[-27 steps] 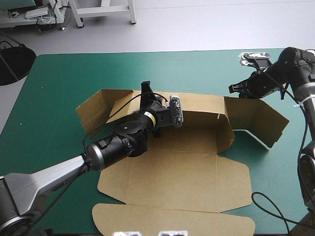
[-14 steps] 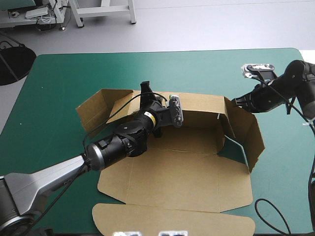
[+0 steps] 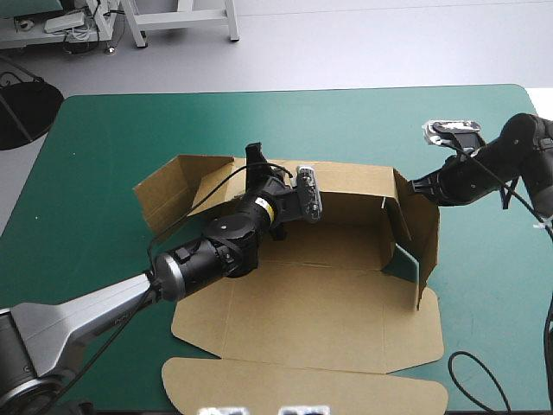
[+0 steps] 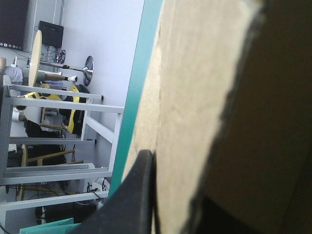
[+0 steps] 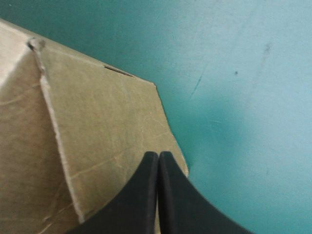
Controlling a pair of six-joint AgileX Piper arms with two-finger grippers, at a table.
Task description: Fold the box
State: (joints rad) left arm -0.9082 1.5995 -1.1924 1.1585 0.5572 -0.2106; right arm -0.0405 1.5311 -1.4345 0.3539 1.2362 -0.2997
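The brown box [image 3: 320, 303] lies open in the middle of the teal-green cover, with its back wall [image 3: 354, 181] raised. My left gripper [image 3: 256, 160] sits on the top edge of that back wall near its left end. In the left wrist view one black finger [image 4: 134, 195] lies against the board [image 4: 195, 97], which runs between the fingers, so the gripper is shut on the box. My right gripper [image 3: 416, 183] is shut to a point [image 5: 158, 155]. It presses against the outside of the right side flap [image 3: 423, 233] [image 5: 107, 112], which stands upright.
The left side flap [image 3: 164, 186] splays outward on the cover. The lid panel and its rounded front flap [image 3: 302, 389] lie flat toward the table's near edge. Bare teal-green cover [image 3: 259, 121] stretches behind the box and to the right of the flap [image 5: 234, 73].
The right side flap swung from lying splayed outward to standing upright. My right gripper followed it toward the near edge. The left arm held still.
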